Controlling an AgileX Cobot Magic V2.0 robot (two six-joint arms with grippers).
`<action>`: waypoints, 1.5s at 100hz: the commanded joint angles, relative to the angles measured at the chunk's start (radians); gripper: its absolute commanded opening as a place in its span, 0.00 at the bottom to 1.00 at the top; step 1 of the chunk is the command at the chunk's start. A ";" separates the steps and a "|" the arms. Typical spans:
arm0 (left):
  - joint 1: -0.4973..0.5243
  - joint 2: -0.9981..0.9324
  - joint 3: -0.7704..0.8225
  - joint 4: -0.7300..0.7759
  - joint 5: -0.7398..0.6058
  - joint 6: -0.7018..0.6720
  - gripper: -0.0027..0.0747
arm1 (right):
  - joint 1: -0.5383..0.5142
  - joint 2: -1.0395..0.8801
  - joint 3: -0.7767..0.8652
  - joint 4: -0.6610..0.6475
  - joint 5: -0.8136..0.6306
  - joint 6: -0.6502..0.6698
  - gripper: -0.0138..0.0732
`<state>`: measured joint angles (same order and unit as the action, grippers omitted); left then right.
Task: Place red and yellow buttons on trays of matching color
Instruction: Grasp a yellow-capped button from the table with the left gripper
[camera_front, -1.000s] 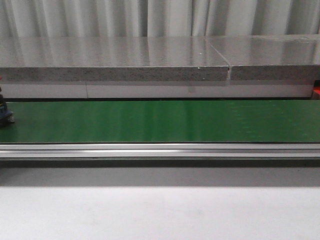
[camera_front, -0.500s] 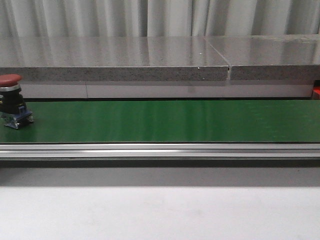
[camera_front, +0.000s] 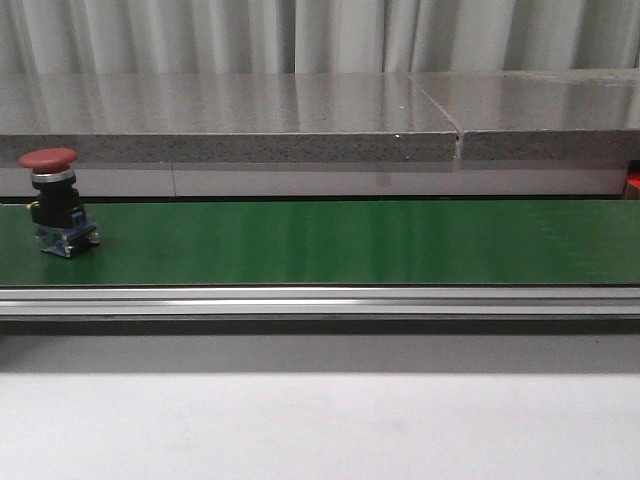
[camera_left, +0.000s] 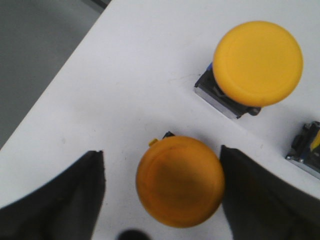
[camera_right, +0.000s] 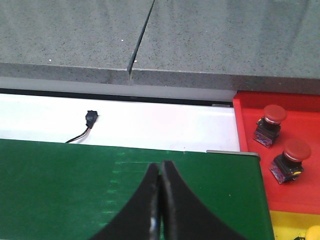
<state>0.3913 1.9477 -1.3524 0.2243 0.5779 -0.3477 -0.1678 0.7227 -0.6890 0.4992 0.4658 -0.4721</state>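
Red button (camera_front: 55, 203) stands upright on green belt (camera_front: 350, 242), at 9 o'clock in front view. Left wrist: left gripper (camera_left: 162, 195) spread, fingers either side of a yellow button (camera_left: 180, 181), not touching; second yellow button (camera_left: 255, 65) toward 1 o'clock. Right wrist: right gripper (camera_right: 160, 210) pressed together, empty, over belt; red tray (camera_right: 250, 165) at 3 o'clock holds two red buttons (camera_right: 272, 120).

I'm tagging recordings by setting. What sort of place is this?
Probably a sorting-line test bench, not a home: a green conveyor belt carrying a red push-button, a red tray holding sorted buttons, and curtains behind.
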 joint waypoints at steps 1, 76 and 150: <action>0.003 -0.050 -0.031 0.013 -0.041 0.000 0.41 | 0.001 -0.007 -0.025 0.010 -0.056 -0.008 0.08; -0.199 -0.442 0.020 0.034 0.113 0.000 0.02 | 0.001 -0.007 -0.025 0.010 -0.056 -0.008 0.08; -0.387 -0.543 0.247 0.028 0.095 0.000 0.02 | 0.001 -0.007 -0.025 0.010 -0.056 -0.008 0.08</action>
<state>0.0101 1.4146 -1.0817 0.2444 0.7317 -0.3460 -0.1678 0.7227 -0.6890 0.4992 0.4658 -0.4721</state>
